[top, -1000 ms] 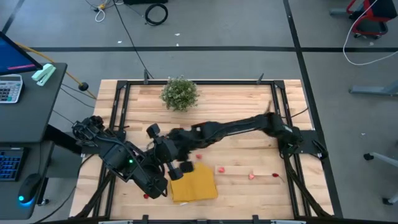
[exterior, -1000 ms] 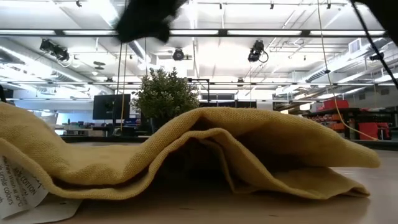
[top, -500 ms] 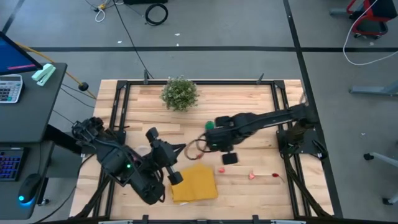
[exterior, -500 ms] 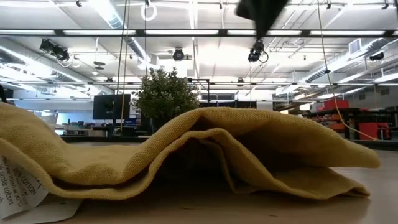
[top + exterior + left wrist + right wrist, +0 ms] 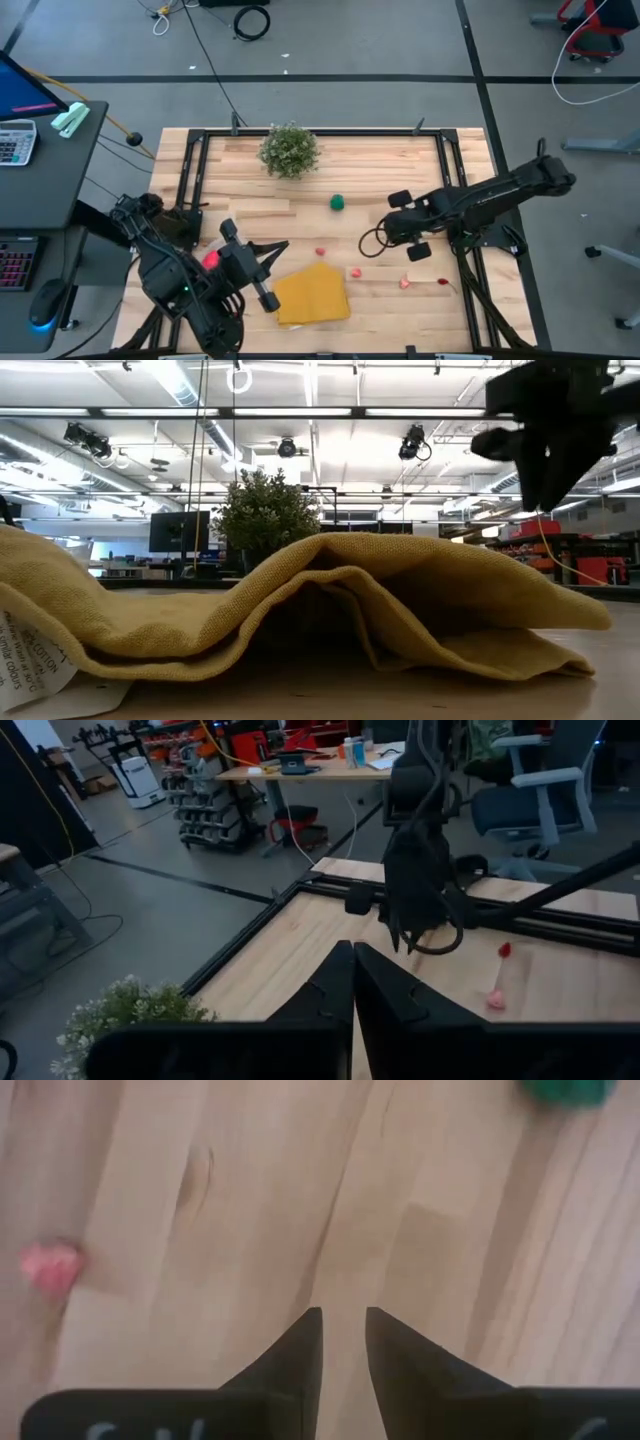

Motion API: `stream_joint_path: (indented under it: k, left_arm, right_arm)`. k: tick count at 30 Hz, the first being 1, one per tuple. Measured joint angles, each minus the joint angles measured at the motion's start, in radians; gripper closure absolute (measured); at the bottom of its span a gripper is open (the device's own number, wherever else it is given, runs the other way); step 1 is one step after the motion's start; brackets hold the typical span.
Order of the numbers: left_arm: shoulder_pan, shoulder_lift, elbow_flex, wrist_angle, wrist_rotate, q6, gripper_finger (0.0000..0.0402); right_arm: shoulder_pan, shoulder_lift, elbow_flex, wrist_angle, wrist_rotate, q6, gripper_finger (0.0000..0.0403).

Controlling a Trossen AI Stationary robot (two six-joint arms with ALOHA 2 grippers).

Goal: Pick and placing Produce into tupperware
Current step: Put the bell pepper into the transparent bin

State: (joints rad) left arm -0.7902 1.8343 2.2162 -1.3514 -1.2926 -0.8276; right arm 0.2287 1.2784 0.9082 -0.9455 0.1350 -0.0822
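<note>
- Right gripper (image 5: 385, 233) hung over bare wood towards the right of the table (image 5: 380, 165), pointing straight down. Its fingers were parted by only a narrow gap and held nothing.
- Its own camera showed a pink piece (image 5: 48, 1265) to one side and the green piece (image 5: 565, 1090) to another. Neither lay between the fingers, so I judged it to be between picks rather than lined up on one.
- Left gripper (image 5: 272, 248) sat high at the front left, fingers pressed together and empty, aimed across the table. It looked parked there to leave the middle free for the other arm.
- Produce lay scattered and well apart. The green piece (image 5: 338, 203) was mid-table and a red one (image 5: 321, 251) lay just behind the cloth (image 5: 312, 295). A pink one (image 5: 355, 272) sat just beside the cloth's right edge, and two more (image 5: 405, 283) (image 5: 441, 282) lay near the right front.
- One red piece (image 5: 211, 259) showed right against the left arm. That might have marked where the tupperware stood, but the arm covered that spot and I could not make the tupperware out.
- Most pieces were on bare wood, so the job seemed far from done.
- Being small and rounded, the pieces would probably roll if nudged, so a centred, straight-down grip seemed wise.
- Plant (image 5: 290, 150) stood at the back, clear of both arms.
</note>
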Motion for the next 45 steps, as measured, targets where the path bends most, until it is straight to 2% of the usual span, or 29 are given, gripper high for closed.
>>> stream_joint_path:
  k: [5,11,17,23,26,30,39,45]
  left_arm:
    - [0.001,0.0,0.0,0.0,0.001,0.001,0.0396]
    - [0.0,0.0,0.0,0.0,0.007,0.001,0.0381]
    - [0.0,0.0,0.0,-0.008,0.031,0.014,0.038]
    - [0.001,0.0,0.0,-0.008,0.083,0.083,0.0394]
    - [0.001,0.0,0.0,-0.009,0.086,0.107,0.0393]
    - [0.001,0.001,0.0,-0.017,0.087,0.118,0.0381]
    - [0.001,0.001,0.001,-0.096,0.088,0.118,0.0384]
    - [0.001,0.001,0.001,-0.115,0.087,0.118,0.0393]
  right_arm:
    - [-0.048,-0.003,-0.083,0.257,0.022,-0.084,0.0302]
    - [-0.125,0.107,-0.005,0.285,0.19,-0.185,0.0237]
    - [-0.193,0.21,0.025,0.359,0.185,-0.319,0.016]
    - [-0.225,0.337,0.025,0.652,0.19,-0.596,0.0115]
    - [-0.252,0.402,0.026,0.763,0.151,-0.667,0.0103]
    - [-0.293,0.474,0.026,0.795,0.12,-0.686,0.0096]
    - [-0.355,0.525,0.026,0.86,0.109,-0.707,0.0096]
    - [-0.377,0.555,0.026,0.915,-0.018,-0.686,0.0096]
